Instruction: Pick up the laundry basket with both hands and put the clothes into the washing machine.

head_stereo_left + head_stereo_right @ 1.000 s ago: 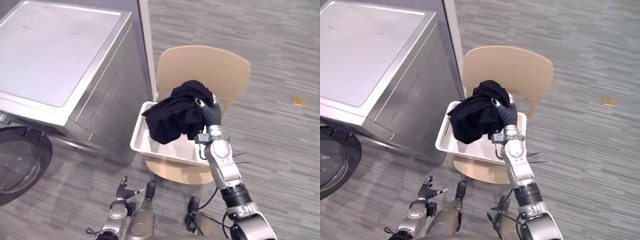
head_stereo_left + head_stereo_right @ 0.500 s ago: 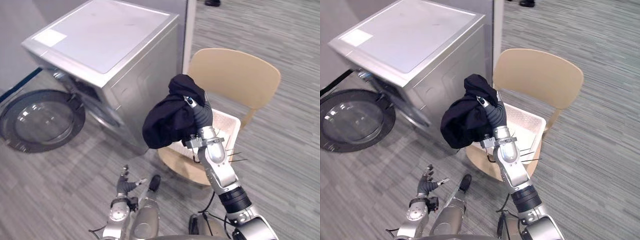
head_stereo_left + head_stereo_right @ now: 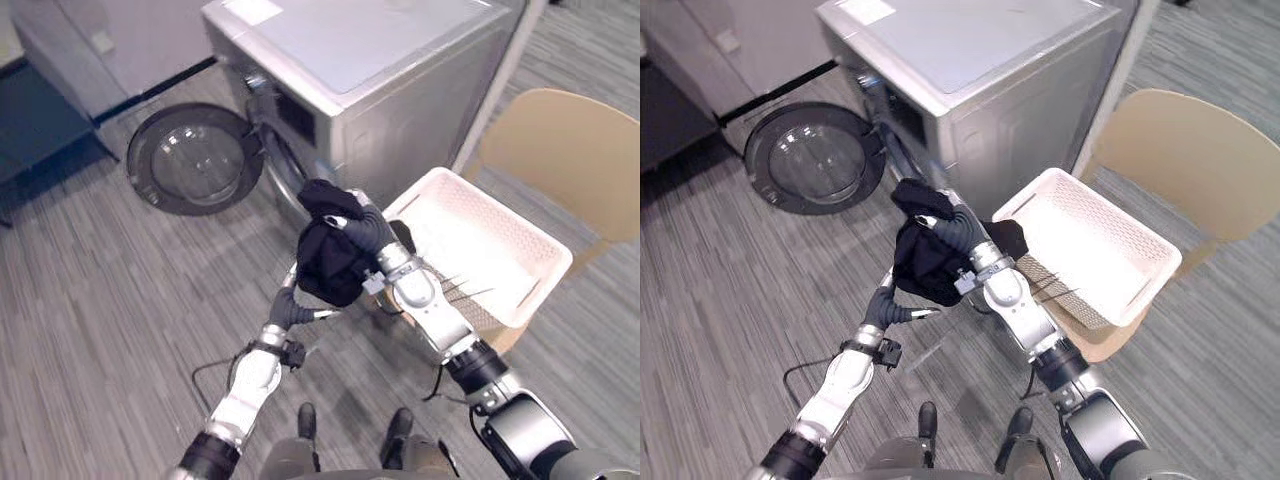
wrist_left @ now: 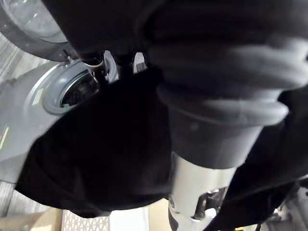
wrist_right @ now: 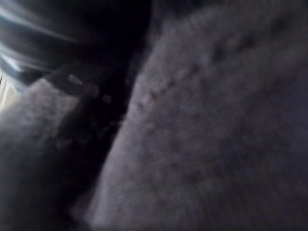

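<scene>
A bundle of black clothes (image 3: pixel 325 265) hangs in the air in front of the silver washing machine (image 3: pixel 370 60), with my right hand (image 3: pixel 365 225) shut on its top. The machine's round door (image 3: pixel 195 160) stands open to the left of the drum opening (image 4: pixel 77 89). Just under the bundle is my left hand (image 3: pixel 287 308), touching the cloth from below. The white laundry basket (image 3: pixel 470 220) rests on the tan chair (image 3: pixel 560 140) to the right, empty.
A light cabinet (image 3: pixel 110 40) stands left of the machine, and a dark low block (image 3: pixel 40 120) lies at the far left. A white post (image 3: pixel 500 70) rises between machine and chair. Grey striped floor stretches in front of the door.
The camera has swung left, bringing the machine's front and open door into view. My right hand has carried the clothes off the basket. My left hand has risen to the bundle's underside.
</scene>
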Tool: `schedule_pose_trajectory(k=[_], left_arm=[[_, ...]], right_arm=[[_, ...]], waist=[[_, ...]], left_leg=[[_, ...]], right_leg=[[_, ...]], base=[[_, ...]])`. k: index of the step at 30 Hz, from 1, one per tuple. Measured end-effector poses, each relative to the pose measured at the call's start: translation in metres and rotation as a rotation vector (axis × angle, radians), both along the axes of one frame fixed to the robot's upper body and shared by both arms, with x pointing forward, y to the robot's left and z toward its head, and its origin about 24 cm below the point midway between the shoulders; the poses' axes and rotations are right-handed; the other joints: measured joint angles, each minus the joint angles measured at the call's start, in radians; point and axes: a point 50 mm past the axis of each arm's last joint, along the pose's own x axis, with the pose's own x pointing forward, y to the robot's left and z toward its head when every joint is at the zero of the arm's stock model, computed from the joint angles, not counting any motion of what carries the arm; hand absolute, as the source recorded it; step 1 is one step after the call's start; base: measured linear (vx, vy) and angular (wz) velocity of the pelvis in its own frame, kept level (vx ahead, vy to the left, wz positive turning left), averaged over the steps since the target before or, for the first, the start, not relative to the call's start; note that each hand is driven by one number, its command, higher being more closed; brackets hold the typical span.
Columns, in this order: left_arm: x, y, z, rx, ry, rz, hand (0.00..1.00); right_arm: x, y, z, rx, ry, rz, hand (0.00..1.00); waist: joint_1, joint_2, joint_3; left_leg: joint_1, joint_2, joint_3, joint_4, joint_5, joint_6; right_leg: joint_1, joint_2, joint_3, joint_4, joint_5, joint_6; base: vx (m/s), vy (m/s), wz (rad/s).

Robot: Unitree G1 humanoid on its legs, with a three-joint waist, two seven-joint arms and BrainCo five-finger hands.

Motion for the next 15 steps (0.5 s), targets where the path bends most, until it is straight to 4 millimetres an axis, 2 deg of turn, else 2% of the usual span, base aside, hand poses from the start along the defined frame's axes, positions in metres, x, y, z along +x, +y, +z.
schedule_pose_trajectory(k=[3, 5, 6, 11, 15], left_arm=[[0.003, 0.0, 0.004, 0.049, -0.036, -0.004, 0.0], [0.01, -0.004, 0.013, 0.068, -0.08, -0.01, 0.0], [0.011, -0.005, 0.015, 0.071, -0.089, -0.013, 1.0], [0.018, -0.005, 0.017, 0.139, -0.123, 0.048, 1.0], [0.018, -0.002, 0.014, 0.15, -0.118, 0.095, 1.0]], right_arm=[[-0.006, 0.02, 0.002, -0.037, -0.014, 0.09, 1.0], [-0.014, 0.035, -0.001, -0.051, -0.009, 0.147, 1.0], [-0.015, 0.037, -0.001, -0.051, -0.007, 0.157, 1.0], [-0.02, 0.048, -0.004, -0.065, 0.03, 0.213, 1.0], [-0.03, 0.052, -0.014, -0.064, 0.071, 0.26, 1.0]], waist=[[0.005, -0.006, -0.012], [0.023, -0.008, -0.027], [0.023, -0.008, -0.03], [0.021, -0.015, -0.052], [0.022, -0.019, -0.075]], left_leg=[[0.02, -0.022, -0.001, 0.001, 0.002, 0.003], [0.013, -0.026, 0.0, 0.001, 0.008, 0.012], [0.01, -0.026, 0.0, 0.0, 0.012, 0.012], [0.006, -0.008, 0.001, -0.028, 0.046, 0.003], [0.021, 0.019, 0.003, -0.052, 0.056, -0.006]], right_leg=[[0.046, -0.008, 0.012, -0.052, 0.027, 0.013], [0.058, -0.001, 0.014, -0.098, 0.06, 0.01], [0.058, 0.001, 0.014, -0.106, 0.066, 0.007], [0.059, 0.039, 0.032, -0.168, 0.114, -0.02], [0.061, 0.067, 0.046, -0.178, 0.12, -0.033]], base=[[-0.03, 0.119, 0.16], [-0.05, 0.05, -0.01], [-0.07, 0.01, -0.01], [-0.09, -0.015, -0.11], [-0.08, -0.037, -0.12]])
